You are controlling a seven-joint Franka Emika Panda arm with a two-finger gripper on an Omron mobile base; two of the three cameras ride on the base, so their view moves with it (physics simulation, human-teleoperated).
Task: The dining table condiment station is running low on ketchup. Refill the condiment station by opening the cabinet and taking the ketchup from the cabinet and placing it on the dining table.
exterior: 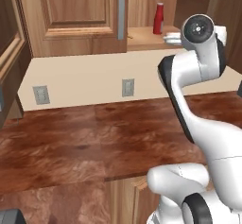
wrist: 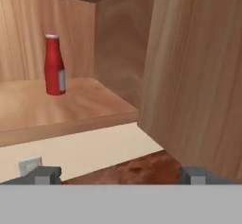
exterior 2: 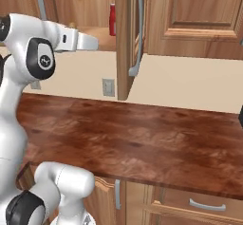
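Note:
The ketchup (wrist: 55, 64), a slim red bottle with a pale cap, stands upright on the bare lower shelf (wrist: 71, 112) of the open wall cabinet; it also shows as the ketchup (exterior: 159, 18) and the ketchup (exterior 2: 112, 20). The cabinet's opened door (exterior 2: 124, 39) juts out edge-on with its grey bar handle (exterior 2: 137, 29), and rises as the door (wrist: 198, 76) close on the right of the hand view. My gripper (wrist: 120, 176) is open, level with the shelf front, short of the bottle and holding nothing. The dining table is out of view.
Below the cabinet runs a wall-side reddish-brown countertop (exterior: 94, 138) against a cream backsplash with outlets (exterior: 127, 87). A closed cabinet door (exterior: 75, 15) flanks the opening on the left, another closed door (exterior 2: 199, 10) on the right. Lower drawers (exterior 2: 204, 204) sit under the counter.

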